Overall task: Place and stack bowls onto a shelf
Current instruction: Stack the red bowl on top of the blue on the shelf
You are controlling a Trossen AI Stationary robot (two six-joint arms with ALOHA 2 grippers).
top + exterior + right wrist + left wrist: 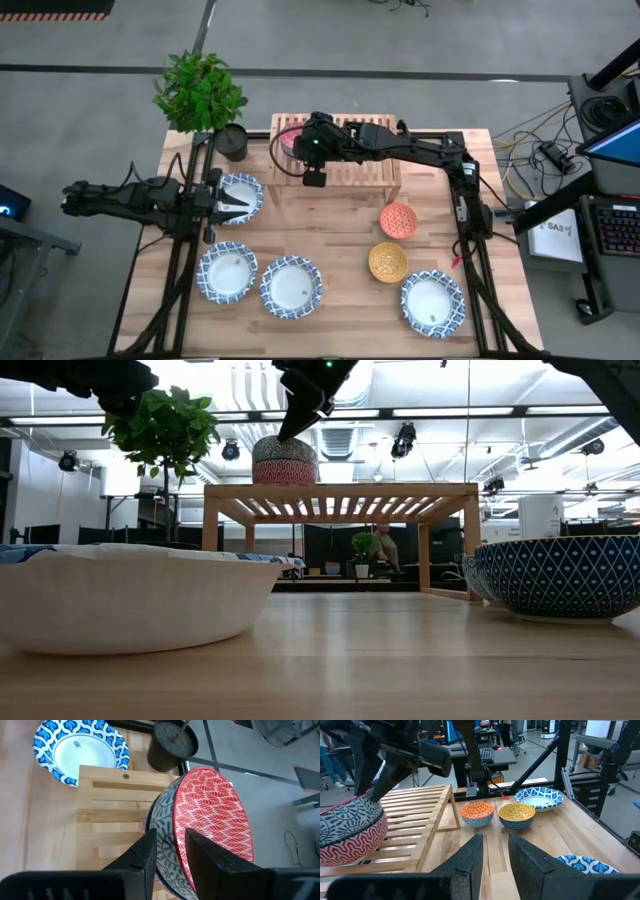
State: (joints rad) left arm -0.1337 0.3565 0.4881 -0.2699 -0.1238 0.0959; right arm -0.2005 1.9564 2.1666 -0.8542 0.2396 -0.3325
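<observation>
Two small bowls are stacked (285,460) on the left end of the light-wood shelf (360,172). The upper one (210,815) is red inside with a grey-patterned outer wall; the lower one (350,845) has a red-patterned wall. My right gripper (170,845) is open just above the upper bowl's rim, one finger over the inside and one outside. My left gripper (238,200) hovers slightly open above a wide blue-rimmed bowl (250,185). The orange bowl (398,220), the yellow bowl (388,261) and three more wide bowls (291,287) sit on the table. My right gripper comes at the upper bowl from above, slanting, its fingers (145,855) on either side of the rim (175,827). In the low view the fingertip (284,430) ends just over the rim; whether it touches I cannot tell. The stack sits level on the shelf.
A dark plant pot (232,142) with a leafy plant stands just left of the shelf's far left corner. The rest of the shelf's slatted top (415,815) is bare. Wide bowls line the table's near side (228,272), with one at the near right (432,303).
</observation>
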